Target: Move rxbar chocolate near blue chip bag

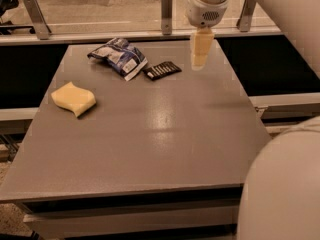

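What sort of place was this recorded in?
Probably an indoor office or lab test spot: a plain grey table beside a glass railing with metal posts. The pincer hangs above the table's far side.

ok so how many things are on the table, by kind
chip bag: 1
bar: 1
sponge: 1
total: 3 on the table
The gripper is not counted: it hangs above the table's far side, right of the bar.
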Robot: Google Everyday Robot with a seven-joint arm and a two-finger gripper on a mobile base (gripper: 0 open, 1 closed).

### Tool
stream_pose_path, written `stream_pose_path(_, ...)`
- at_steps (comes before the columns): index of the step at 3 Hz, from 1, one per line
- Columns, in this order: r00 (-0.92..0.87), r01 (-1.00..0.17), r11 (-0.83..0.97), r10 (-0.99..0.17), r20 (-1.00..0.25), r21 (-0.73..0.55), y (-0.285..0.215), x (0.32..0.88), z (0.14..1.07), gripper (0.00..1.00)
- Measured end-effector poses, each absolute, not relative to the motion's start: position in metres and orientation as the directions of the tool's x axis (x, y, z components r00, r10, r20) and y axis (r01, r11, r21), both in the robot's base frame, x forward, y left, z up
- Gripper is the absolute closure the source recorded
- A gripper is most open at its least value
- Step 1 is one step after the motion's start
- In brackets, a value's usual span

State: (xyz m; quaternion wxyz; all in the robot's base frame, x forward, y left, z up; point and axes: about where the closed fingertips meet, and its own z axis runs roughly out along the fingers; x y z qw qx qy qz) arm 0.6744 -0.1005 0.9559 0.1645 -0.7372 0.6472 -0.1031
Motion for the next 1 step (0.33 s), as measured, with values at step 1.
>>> stream_pose_path(1,0.141,-0.92,-0.108,-0.988,-0.061,-0.376,-0.1005,0.6745,0.9558,0.0)
